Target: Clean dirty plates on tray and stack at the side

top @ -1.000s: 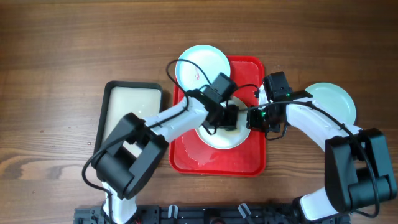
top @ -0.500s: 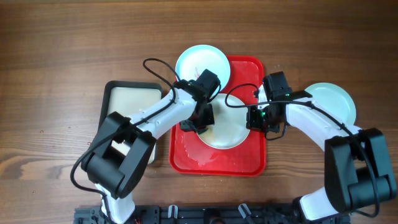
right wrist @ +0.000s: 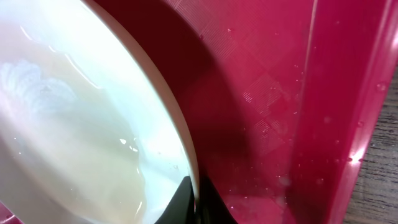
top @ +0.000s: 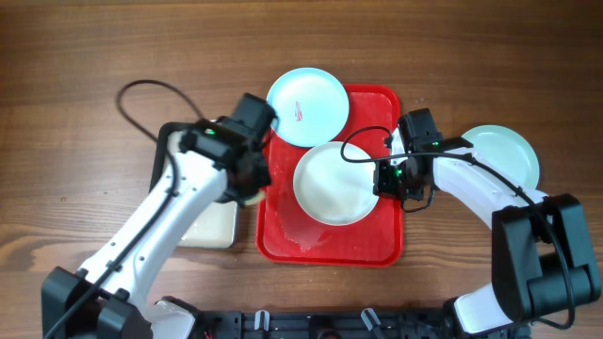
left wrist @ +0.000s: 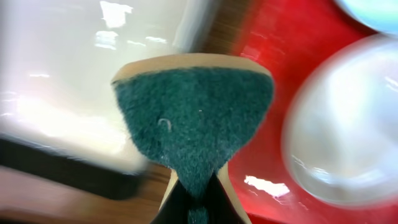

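Note:
A white plate [top: 334, 184] lies on the red tray [top: 283, 240]; it looks wet, with no red smear. My right gripper [top: 384, 177] is shut on its right rim, seen close in the right wrist view [right wrist: 194, 198] over the plate [right wrist: 81, 124]. A pale blue plate [top: 306, 94] with a red smear overlaps the tray's far left corner. Another pale blue plate [top: 504, 153] lies on the table at the right. My left gripper [top: 252, 177] is shut on a green-faced sponge [left wrist: 194, 124] over the tray's left edge, beside the pan.
A dark-rimmed grey metal pan [top: 168, 141] with pale liquid stands left of the tray, also in the left wrist view [left wrist: 68, 74]. Cables loop above both arms. The wooden table [top: 94, 56] surrounds everything.
My left gripper has moved the sponge off the white plate, leftward past the tray's left edge toward the pan. The right gripper and the plates have not moved.

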You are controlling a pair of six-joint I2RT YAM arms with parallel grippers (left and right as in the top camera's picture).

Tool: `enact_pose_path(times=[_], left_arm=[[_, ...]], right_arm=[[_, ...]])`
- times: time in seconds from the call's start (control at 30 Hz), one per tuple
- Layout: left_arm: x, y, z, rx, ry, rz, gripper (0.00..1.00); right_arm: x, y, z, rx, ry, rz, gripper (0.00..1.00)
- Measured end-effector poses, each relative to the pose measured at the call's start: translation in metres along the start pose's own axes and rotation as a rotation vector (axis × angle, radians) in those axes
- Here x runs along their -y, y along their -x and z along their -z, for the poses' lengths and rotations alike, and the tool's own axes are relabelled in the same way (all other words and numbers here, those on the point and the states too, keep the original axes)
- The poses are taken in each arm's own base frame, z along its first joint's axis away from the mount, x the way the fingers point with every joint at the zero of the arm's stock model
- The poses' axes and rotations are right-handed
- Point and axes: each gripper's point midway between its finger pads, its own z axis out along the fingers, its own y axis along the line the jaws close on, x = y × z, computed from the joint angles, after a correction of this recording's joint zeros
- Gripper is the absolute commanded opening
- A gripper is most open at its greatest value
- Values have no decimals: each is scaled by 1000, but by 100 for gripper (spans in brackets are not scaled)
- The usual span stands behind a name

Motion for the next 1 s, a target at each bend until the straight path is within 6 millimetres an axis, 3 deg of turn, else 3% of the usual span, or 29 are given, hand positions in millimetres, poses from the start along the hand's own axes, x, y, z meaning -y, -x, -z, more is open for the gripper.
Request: enact_pose_path(times=[0.1,0.17,0.27,0.33,0.4,0.43,0.53,0.57,0.73,0.87,1.0], left_arm=[[-35,19,-21,45,82,88,4],[-55,25,-49,60,95,134,4],[-77,17,-83,10,66,158,17],[-76,11,-90,-30,16,142,40],[-70,10,-90,-39,-14,116,54],[-69,8,-89,-49,-24,111,58],[-68,2,-89,-76,-32,97,95],[-68,1,-88,-81,-34,87,100],[-69,-5,-75,-77,-52,85,100],[-67,0,-61,-24,-82,86,100],[-67,0,-59,-16,-87,86,100]], right_arm=[[0,5,-1,19,1,13,4],[-2,8,-1,30,6,22,4],[-3,7,-1,26,17,31,4],[0,4,4,23,-3,22,4],[3,-2,18,45,-46,23,4],[0,-3,28,71,-58,38,4],[-19,-3,72,231,-91,120,4],[-23,-6,82,267,-107,137,4],[-38,-10,118,468,-239,247,4],[-51,-15,123,555,-367,384,4],[-63,-19,131,636,-464,489,4]])
